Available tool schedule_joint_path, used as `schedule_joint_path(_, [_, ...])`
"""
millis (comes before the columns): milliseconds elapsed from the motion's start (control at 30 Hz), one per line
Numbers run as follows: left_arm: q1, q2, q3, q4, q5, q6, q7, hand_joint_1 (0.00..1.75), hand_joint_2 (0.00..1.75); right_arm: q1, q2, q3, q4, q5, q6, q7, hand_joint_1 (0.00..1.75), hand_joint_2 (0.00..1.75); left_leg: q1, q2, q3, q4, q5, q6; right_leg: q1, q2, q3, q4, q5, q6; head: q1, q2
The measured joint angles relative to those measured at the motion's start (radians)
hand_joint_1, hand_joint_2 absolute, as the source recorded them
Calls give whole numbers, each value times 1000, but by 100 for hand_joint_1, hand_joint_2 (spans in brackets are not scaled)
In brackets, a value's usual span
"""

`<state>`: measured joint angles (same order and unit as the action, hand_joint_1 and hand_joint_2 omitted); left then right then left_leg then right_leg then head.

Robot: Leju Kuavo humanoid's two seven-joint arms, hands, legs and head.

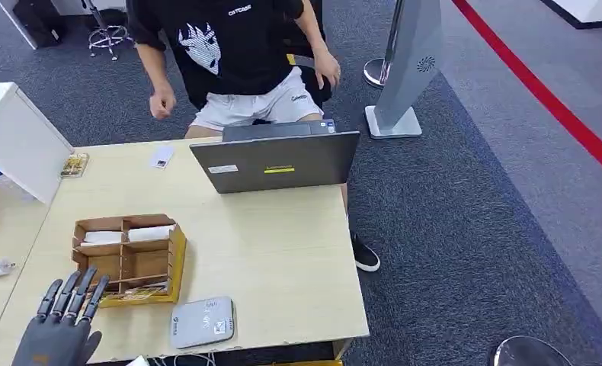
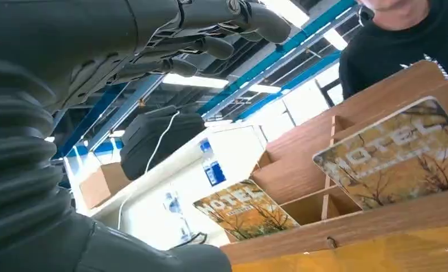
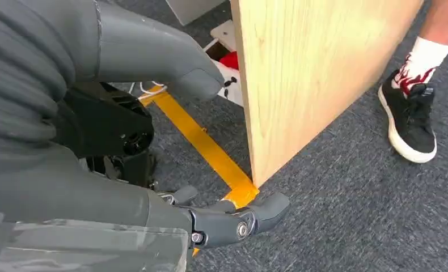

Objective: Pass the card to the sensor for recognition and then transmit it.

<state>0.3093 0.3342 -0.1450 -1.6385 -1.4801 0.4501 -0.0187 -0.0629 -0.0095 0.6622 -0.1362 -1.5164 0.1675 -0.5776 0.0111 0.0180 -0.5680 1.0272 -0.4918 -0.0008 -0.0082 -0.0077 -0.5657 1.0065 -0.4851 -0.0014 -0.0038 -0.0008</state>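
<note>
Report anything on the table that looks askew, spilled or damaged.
Nothing stands out. The wooden organizer sits flat, hotel cards leaning in its slots; the grey sensor and laptop look intact. The left hand hovers open beside the organizer.

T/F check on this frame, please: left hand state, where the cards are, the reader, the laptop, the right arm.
1. The left hand holds a card. False: it holds nothing, fingers apart, just short of the wooden organizer.
2. Cards printed HOTEL stand in the organizer. True.
3. The grey reader lies at the table's near edge, beside the organizer. True.
4. The laptop lies closed flat. False: it stands open, its lid's back toward the robot.
5. The right hand rests on the tabletop. False: it hangs below, beside the table's side panel.
</note>
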Motion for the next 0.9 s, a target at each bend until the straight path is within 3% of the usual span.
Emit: schedule_joint_path(900, [-65,-38,27,127,2,5,-35,0,175,0,0,22,0,-6,-2,2,0,175,0,0,0,0,0,0,0,0,0,0,0,0,0,0])
